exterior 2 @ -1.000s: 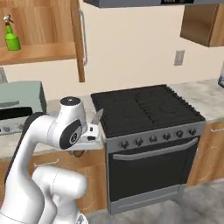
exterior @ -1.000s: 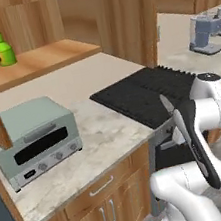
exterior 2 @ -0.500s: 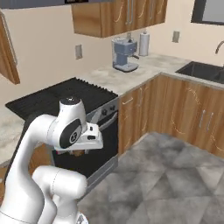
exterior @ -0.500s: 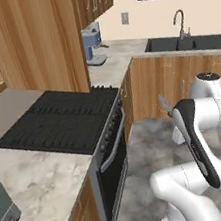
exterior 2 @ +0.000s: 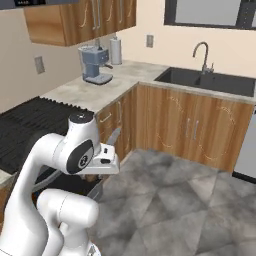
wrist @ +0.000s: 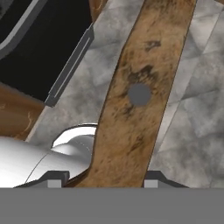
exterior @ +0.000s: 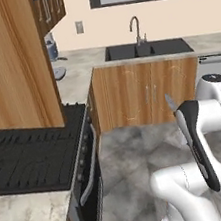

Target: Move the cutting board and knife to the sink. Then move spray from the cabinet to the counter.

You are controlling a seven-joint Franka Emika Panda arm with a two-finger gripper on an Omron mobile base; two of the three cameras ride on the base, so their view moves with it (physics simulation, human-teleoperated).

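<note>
1. While my arm hung over the grey stone floor (exterior 2: 165,195), my gripper (wrist: 103,180) was closed about halfway on the knife (wrist: 135,96).
2. In the hand view, the brown wooden handle ran up between my two fingertips (wrist: 54,179) and slanted across the picture. One round grey rivet showed at its middle.
3. Both fingertips sat tight against the sides of the handle, so the knife was firmly held and not loose.
4. In the right base view, the short grey blade (exterior 2: 114,137) stuck up and forward from my hand, just in front of the lower cabinet doors.
5. In the left base view, the same blade tip (exterior: 171,104) peeked out beside my upper arm.
6. The sink (exterior: 148,50) lay well ahead of me, a dark basin set into the marbled counter (exterior: 77,77) under the window. Its curved silver faucet (exterior: 135,27) stood at the back rim.
7. The knife was well apart from the sink and was carried in the air, touching nothing but my fingers.
8. The black stovetop (exterior: 28,151) lay to my left.
9. A blue-grey coffee machine (exterior 2: 95,65) stood on the counter beyond it, in the corner.
</note>
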